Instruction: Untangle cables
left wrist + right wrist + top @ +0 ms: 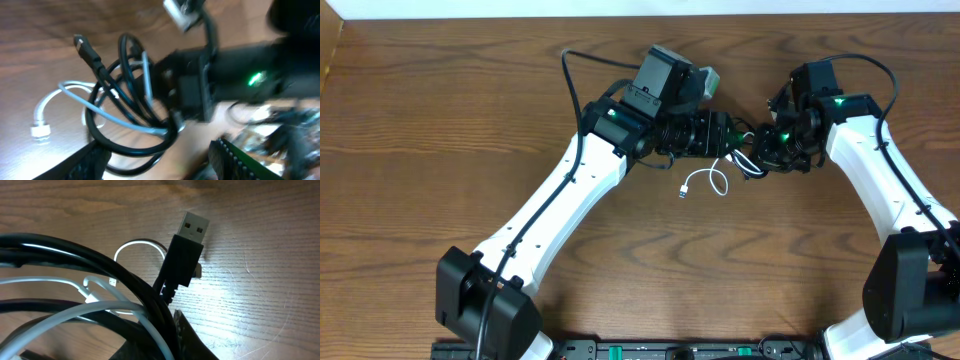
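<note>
Closest to the right wrist camera, the black cable and the white cable bunch together across the lower left. They run down beside one dark finger of the right pincer. We cannot tell whether that pincer grips them or how far apart it stands. Just past them the black cable's USB plug points up and away, its metal end bare above the table.

From the left wrist, we see the left pincer standing wide apart and gripping nothing. Loops of the black cable lie between its fingers, with the white cable threaded through them. Beyond, a white connector rests on the wood.

From overhead, both pincers meet over the far half of the table with the tangle between them. A white loop trails toward the robot's side.
</note>
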You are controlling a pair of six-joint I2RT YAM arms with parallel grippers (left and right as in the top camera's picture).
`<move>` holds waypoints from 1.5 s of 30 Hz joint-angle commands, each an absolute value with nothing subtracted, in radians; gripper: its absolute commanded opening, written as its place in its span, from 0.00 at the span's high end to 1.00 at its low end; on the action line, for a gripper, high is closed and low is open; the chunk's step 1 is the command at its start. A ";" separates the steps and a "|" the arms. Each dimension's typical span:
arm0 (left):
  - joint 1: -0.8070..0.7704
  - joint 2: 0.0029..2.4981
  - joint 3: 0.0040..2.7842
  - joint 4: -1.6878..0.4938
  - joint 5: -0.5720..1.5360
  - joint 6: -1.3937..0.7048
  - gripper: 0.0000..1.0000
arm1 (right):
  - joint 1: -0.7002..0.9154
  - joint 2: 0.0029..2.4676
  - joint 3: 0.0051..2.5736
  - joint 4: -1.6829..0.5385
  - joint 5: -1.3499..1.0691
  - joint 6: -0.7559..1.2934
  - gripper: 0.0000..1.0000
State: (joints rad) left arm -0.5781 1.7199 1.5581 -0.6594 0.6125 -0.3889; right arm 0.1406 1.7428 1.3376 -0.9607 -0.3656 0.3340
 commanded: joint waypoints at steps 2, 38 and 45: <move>-0.578 1.712 1.554 -0.764 0.444 0.116 0.34 | 0.139 1.720 1.335 -0.963 -0.364 0.316 0.90; -0.610 1.746 1.449 -0.760 0.591 0.640 0.41 | 0.139 1.720 1.335 -0.984 -0.365 0.305 0.87; -0.642 1.785 1.411 -0.764 0.591 0.631 0.46 | 0.139 1.720 1.335 -0.983 -0.366 0.313 0.87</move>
State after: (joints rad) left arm -0.6262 1.7611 1.4338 -0.7586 0.5781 0.6289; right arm 0.1406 1.7428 1.3373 -0.9825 -0.3626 0.3206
